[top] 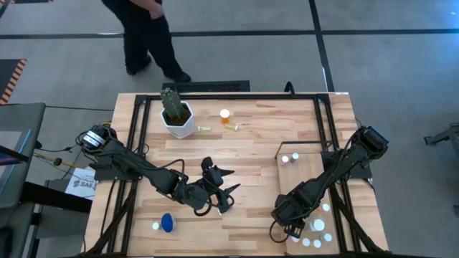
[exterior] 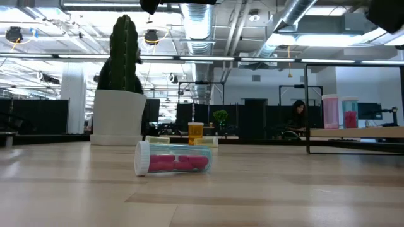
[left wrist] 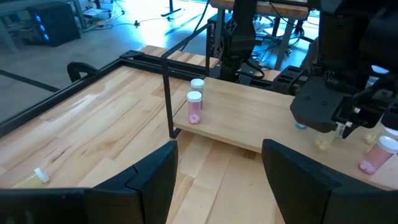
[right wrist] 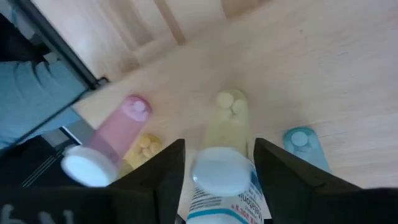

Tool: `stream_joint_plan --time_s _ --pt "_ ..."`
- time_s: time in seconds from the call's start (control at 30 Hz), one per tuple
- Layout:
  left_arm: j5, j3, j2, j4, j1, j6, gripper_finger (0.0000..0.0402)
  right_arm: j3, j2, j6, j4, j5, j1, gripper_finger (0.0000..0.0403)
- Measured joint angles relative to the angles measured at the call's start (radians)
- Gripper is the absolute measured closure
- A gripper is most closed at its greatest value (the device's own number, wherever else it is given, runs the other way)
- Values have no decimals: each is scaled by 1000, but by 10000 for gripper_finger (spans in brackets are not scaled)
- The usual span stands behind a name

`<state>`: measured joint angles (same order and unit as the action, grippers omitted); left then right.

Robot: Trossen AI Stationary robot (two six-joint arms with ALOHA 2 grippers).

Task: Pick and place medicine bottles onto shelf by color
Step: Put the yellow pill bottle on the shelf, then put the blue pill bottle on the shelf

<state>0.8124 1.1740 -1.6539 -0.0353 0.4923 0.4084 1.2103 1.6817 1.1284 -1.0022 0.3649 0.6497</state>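
**Item: medicine bottles, sorted by colour onto the shelf.**

- Yellow-green bottle (right wrist: pixel 222 169), white-capped: at the near end of the shelf (top: pixel 307 175), inside the right claw (top: pixel 292 228). Whether the claw clamps it or has let go cannot be told. Judged to be at the set-down point, since its neighbours are already grouped there.
- Neighbours on the shelf, just beside it: a pink bottle (right wrist: pixel 117 135), a low vial of yellow pills (right wrist: pixel 146 147) and a teal bottle (right wrist: pixel 303 144). The pale-yellow ones stand side by side, which suits the colour rule.
- Two pink bottles (left wrist: pixel 194 107) stand upright at the shelf's far end, well apart from the near cluster; probably a colour group of their own.
- Not yet shelved, on the worktop (top: pixel 258 147): an orange bottle (top: pixel 225 115) upright near the cactus pot (top: pixel 177 118), a blue bottle (top: pixel 167 223) at the near edge, and a pink-filled bottle (exterior: pixel 173 157) lying on its side.
- Left claw (left wrist: pixel 217 180): part open, empty, above mid-worktop and facing the shelf. Seemingly waiting clear of the right arm's placement.
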Motion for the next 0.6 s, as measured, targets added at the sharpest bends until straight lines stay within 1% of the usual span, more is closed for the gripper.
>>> stream_joint_plan --time_s 0.23,0.33,0.43,0.6 --pt "-1 0 0 0 0 6 180 91 -1 -92 -69 -8 -24 185" --pt "-26 0 0 0 0 19 180 141 -1 -148 -123 -45 -41 188" --pt "-71 0 0 0 0 38 180 192 -1 -209 -186 -105 -60 191" --pt "-202 0 0 13 0 116 180 242 -1 -328 -219 -225 -90 195"
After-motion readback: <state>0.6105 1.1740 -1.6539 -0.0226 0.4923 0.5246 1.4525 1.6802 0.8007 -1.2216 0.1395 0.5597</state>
